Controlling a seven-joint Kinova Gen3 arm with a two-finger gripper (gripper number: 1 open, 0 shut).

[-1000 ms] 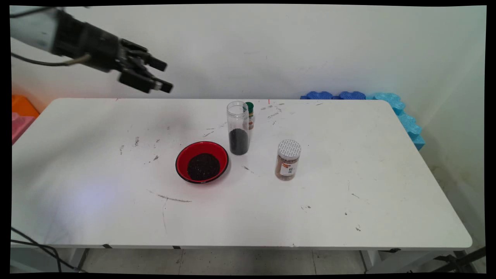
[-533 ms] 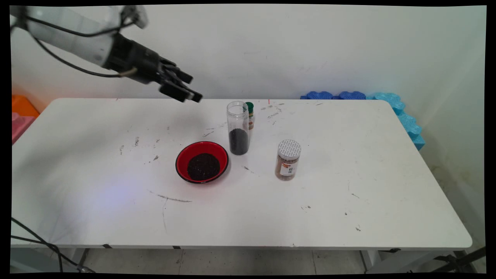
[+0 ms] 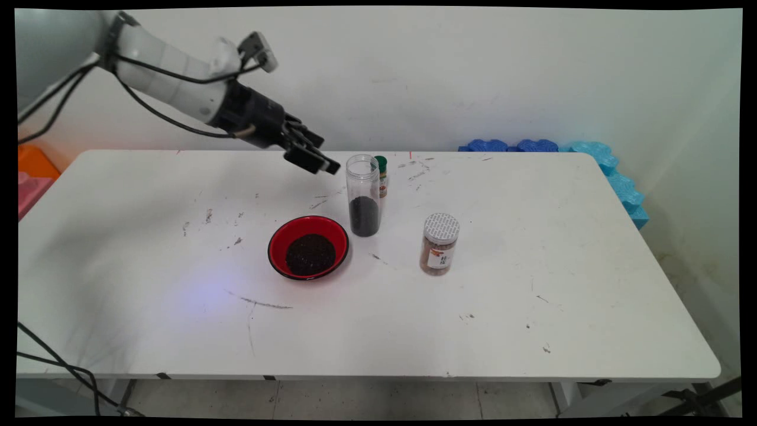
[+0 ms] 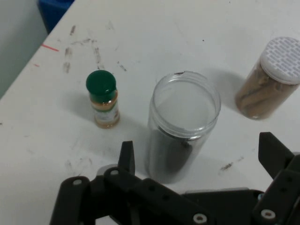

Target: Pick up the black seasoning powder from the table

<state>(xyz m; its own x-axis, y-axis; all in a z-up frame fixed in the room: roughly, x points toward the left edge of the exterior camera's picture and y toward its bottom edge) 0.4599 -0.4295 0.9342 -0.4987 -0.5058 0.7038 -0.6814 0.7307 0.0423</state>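
Gripper sits in the upper left-centre of the main frame, above the table's far part, pointing down to the right. Its fingers are spread apart with nothing between them; in the hand view one fingertip shows at lower left and the other at the right edge, with the tall clear jar in the gap's line of sight. Gripper is just left of the jar's rim in the main frame, not touching it.

Tall clear jar: upright, open top, dark granules filling roughly its lower half. Centre of the main frame, slightly above middle.

Small green-capped bottle: upright, just behind the jar, partly hidden by it; in the hand view it stands to the jar's left.

Red bowl: lower left of the jar, close beside it, holding dark granules.

White-lidded jar with brown contents: right of the clear jar, apart from it.

All stand on the white table.
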